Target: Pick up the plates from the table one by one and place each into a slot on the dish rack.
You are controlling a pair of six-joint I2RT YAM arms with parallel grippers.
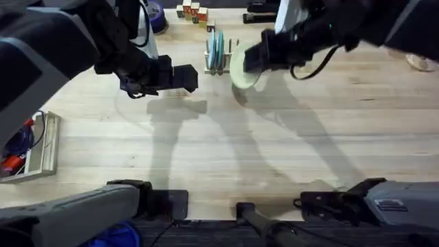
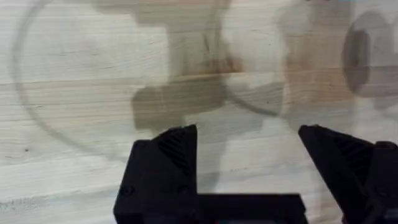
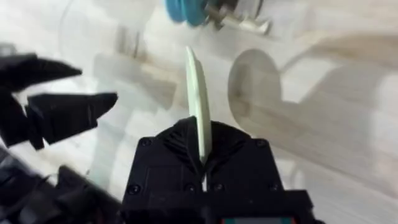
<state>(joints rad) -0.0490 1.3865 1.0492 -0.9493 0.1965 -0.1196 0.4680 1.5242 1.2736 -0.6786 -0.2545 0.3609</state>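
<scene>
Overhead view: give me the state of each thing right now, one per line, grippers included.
cream plate: held on edge, lifted, right of the dish rack
right gripper: shut on the cream plate's rim
left gripper: open, holding nothing, above the table
dish rack: holds blue plates upright

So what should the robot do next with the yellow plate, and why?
Probably carry it a little toward the dish rack and line it up with a free slot. The right tool already pinches the cream plate on edge beside the rack, where blue plates stand.
</scene>
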